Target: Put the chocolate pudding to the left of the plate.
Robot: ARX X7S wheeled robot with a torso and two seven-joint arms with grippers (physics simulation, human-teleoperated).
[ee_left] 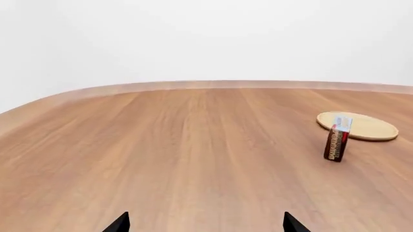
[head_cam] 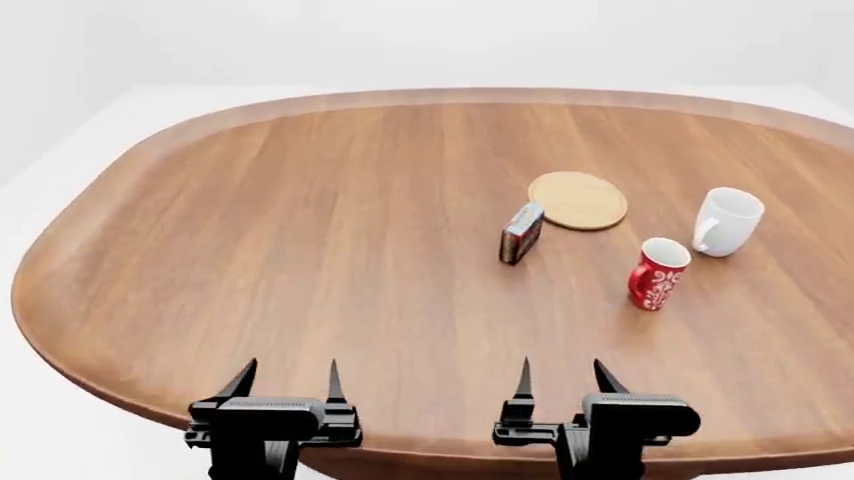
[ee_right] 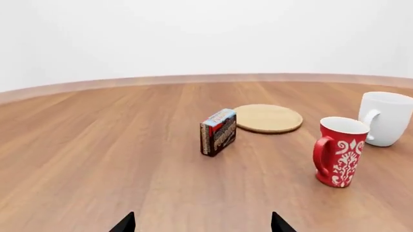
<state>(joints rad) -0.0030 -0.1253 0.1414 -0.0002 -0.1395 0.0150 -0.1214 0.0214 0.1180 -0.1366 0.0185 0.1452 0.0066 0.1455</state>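
Both arms parked at the near edge of the brown wooden oval surface (head_cam: 294,250), nothing held. Left gripper (head_cam: 286,385) has its fingers spread, empty. Right gripper (head_cam: 561,381) likewise spread and empty. Wrist views show only the fingertips, wide apart, over bare wood.

Chocolate pudding, a small flat rectangular carton with dark brown and red faces and a blue-grey top edge (head_cam: 521,232), stands upright on its narrow edge, just beside the near-left rim of the plate, a plain flat round light tan wooden disc (head_cam: 578,200). Can't tell if they touch; the right wrist view suggests a slim gap. So the carton sits near-left of the plate, not squarely left; my read is it needs a short shift.

Red mug with white pattern (head_cam: 655,273) and white mug (head_cam: 726,222) stand right of the plate, handles visible, well clear of the target spot.

Carton is nearer the right arm, but the drop zone is left of the plate, so either arm looks workable. It stands tall and thin, so likely to tip if nudged.

Print on the carton is too small to read. No brands legible anywhere.
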